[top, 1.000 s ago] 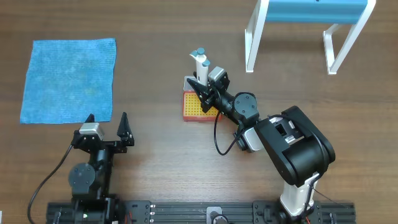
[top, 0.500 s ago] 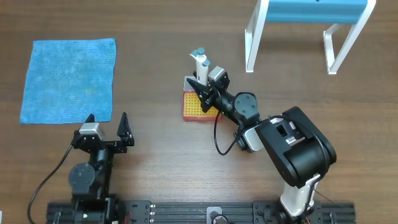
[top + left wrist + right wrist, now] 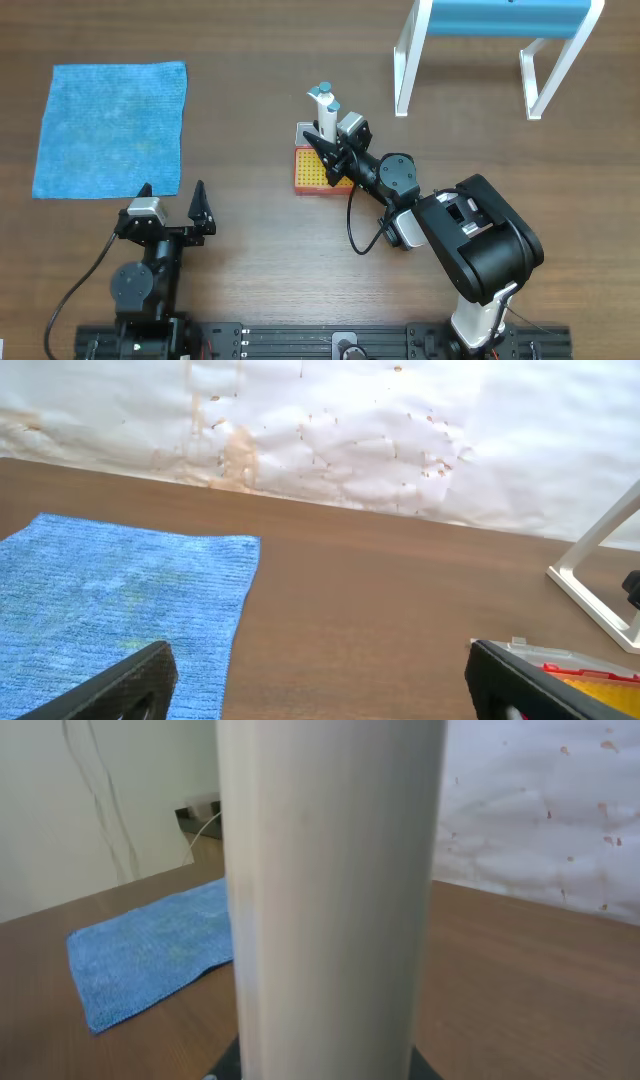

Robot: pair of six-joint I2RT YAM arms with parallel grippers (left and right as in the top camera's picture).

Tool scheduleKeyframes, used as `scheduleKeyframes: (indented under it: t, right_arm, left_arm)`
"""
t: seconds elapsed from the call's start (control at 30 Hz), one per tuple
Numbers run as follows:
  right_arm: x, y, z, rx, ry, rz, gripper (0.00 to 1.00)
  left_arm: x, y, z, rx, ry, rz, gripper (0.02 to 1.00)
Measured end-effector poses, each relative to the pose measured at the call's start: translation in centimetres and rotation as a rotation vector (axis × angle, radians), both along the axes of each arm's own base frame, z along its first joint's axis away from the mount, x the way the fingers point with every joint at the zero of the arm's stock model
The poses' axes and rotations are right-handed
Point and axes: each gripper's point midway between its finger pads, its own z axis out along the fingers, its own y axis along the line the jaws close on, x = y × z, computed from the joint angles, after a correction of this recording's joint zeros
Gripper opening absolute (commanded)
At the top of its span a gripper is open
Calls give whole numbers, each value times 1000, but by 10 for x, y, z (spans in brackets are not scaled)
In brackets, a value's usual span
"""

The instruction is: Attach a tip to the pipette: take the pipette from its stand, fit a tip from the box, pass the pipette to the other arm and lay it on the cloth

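The white pipette [image 3: 324, 108] with a blue cap stands nearly upright over the orange tip box [image 3: 312, 176] at the table's middle. My right gripper [image 3: 330, 148] is shut on its body. In the right wrist view the pipette's white barrel [image 3: 330, 900] rises close in front of the camera, with the blue cloth [image 3: 150, 960] far behind it. The cloth [image 3: 110, 130] lies flat at the far left. My left gripper [image 3: 171, 198] stands open near the front left, just in front of the cloth [image 3: 110, 600], with nothing between its fingers [image 3: 120, 685].
The white-and-blue pipette stand [image 3: 490, 45] is at the back right, and one of its legs [image 3: 600, 575] shows in the left wrist view beyond the tip box [image 3: 585, 678]. Bare brown table lies between the cloth and the box.
My right gripper has shifted slightly to the right with the pipette, which now stands a little more upright over the tip box. The left arm has not moved.
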Motion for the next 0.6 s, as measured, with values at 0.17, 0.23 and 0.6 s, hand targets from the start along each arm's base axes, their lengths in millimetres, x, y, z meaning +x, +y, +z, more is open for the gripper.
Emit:
scheduleKeyframes:
  t: [0.17,0.23,0.6]
  right_arm:
    - [1,0,1,2,-3,0,73]
    - [2,1,3,4,-8,0,71]
    - [2,1,2,2,-5,0,71]
  left_arm:
    - [0,0,0,0,0,0,934]
    - [0,0,0,0,0,0,936]
    - [0,0,0,0,0,0,936]
